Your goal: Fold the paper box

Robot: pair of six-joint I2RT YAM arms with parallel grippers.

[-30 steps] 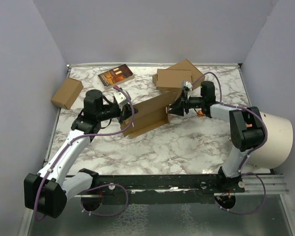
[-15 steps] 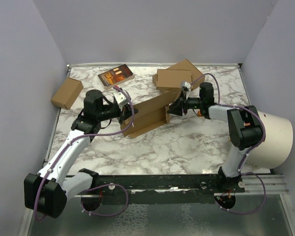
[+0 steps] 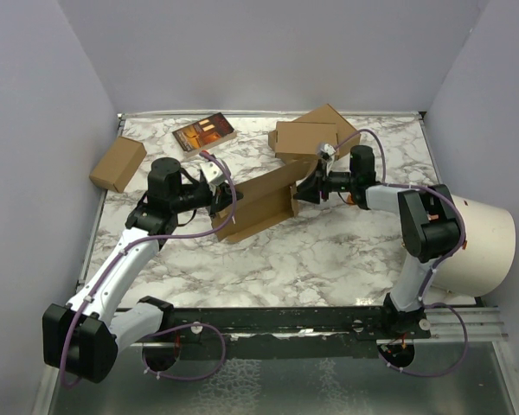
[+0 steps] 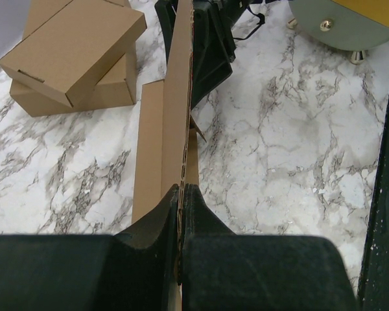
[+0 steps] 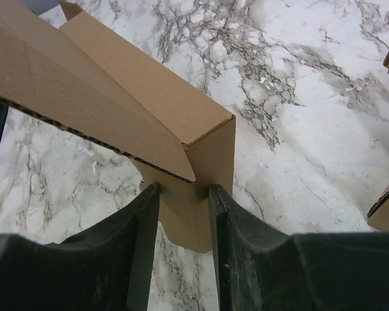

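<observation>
Brown cardboard paper box [image 3: 259, 203] stands half folded at the middle of the desk [image 3: 329, 259]. The left end effector [image 4: 180, 197] is clamped on its upright wall; the right end effector [image 5: 185, 201], fingers apart, meets its right end flap.

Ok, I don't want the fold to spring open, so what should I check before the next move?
1. Left gripper shut on the box edge: ok.
2. Right gripper presses on the outside of the end flap; clamped on it: no.
3. Long wall upright: ok.
4. End corner folded square: ok.
5. Stack clear of the box: cannot tell, it sits very close.
</observation>
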